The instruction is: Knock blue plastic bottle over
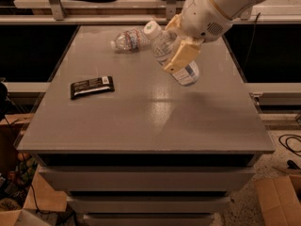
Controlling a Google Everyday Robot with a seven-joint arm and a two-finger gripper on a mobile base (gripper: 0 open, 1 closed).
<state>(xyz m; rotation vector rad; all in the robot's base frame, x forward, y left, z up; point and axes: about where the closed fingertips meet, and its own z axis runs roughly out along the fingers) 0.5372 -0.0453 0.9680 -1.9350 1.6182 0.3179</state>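
the blue plastic bottle [189, 73] tilts over the far right part of the surface [141, 121], its long axis slanted, cap pointing up-left toward the crinkled bottle [129, 40]. the gripper [171, 46] has its fingers [181, 55] clamped around the blue plastic bottle's middle.

Hand [172, 46] around tilted bottle [188, 74], table's [141, 126] rear right, wrapper [92, 86] left, second bottle [129, 40] behind

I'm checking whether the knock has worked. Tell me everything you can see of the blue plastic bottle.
The blue plastic bottle is clear, smooth plastic with a white screw cap and a pale blue-and-white label round its lower body. It is steeply tilted, not lying flat: cap up and to the left, base low over the grey table. Whether the base touches the table is unclear. The gripper crosses its middle, right against it.
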